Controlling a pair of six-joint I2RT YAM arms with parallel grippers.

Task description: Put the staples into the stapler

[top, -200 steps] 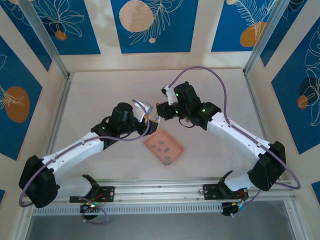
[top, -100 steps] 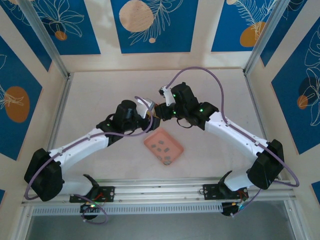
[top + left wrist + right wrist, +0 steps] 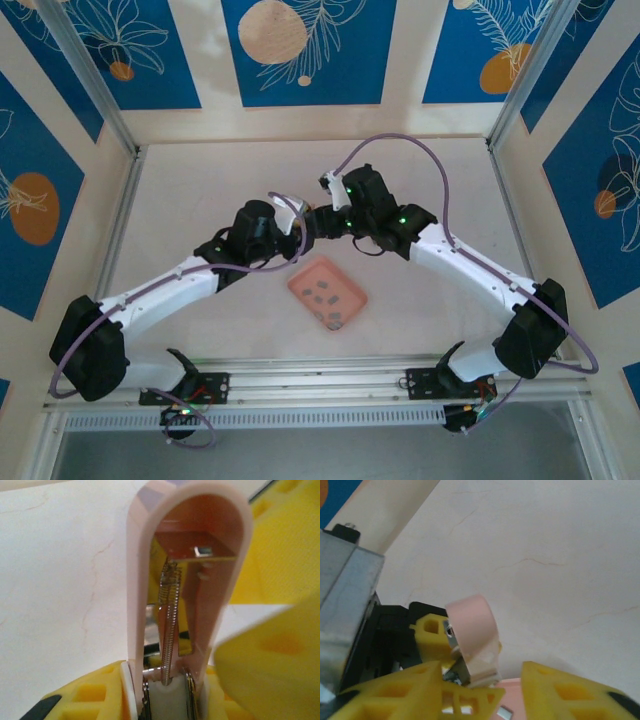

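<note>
Stapler [image 3: 220, 595], lid up, just got pinched by the left gripper [image 3: 170, 700] as the right gripper [image 3: 482, 680] opened (free to fetch staples [image 3: 322, 294]).

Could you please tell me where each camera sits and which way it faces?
Top view: fixed above and behind the bases, looking down on the table, the pink tray, the left arm and the right arm.
Left wrist: on the left arm, looking along the left claw at the opened stapler it grips.
Right wrist: on the right arm, looking past the open right claw at the table.
Shared: both wrist views show the stapler.
</note>
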